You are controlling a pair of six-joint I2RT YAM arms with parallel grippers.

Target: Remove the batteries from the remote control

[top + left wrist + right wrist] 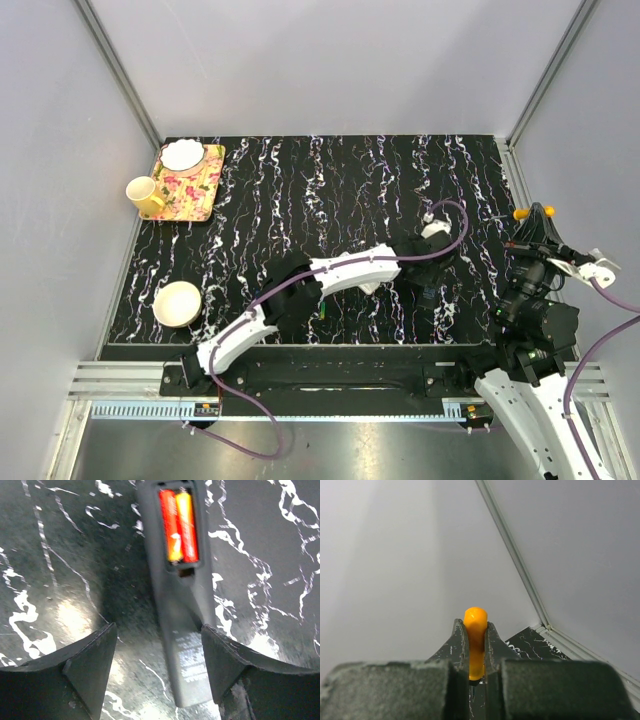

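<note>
The left claw (159, 630) was spread, one finger on each side of the remote's (182, 645) lower end, gripping nothing. The remote lay flat on the black marbled surface (60, 555), back up, its cover off. Two batteries (178, 527), red and orange, sat side by side in the open bay at the far end, ahead of the fingers and untouched.

The main risk was in reaching them. The fingers looked blunt and wide against that narrow bay, and the batteries were packed against each other, so a tip pushed in could wedge or slide off. Nothing held the remote down. Prying at one end would likely have tipped it or pushed it along the smooth surface. A battery popped free could have rolled away. If the claw had shut where it stood, it would have caught the remote's body and not a battery

The right claw (475, 626) was pressed together on an orange screwdriver (475, 617), pinched crosswise with both ends sticking out. It was raised by the right wall, seemingly past the surface's edge. Let go there, the screwdriver would probably have dropped off the surface
</note>
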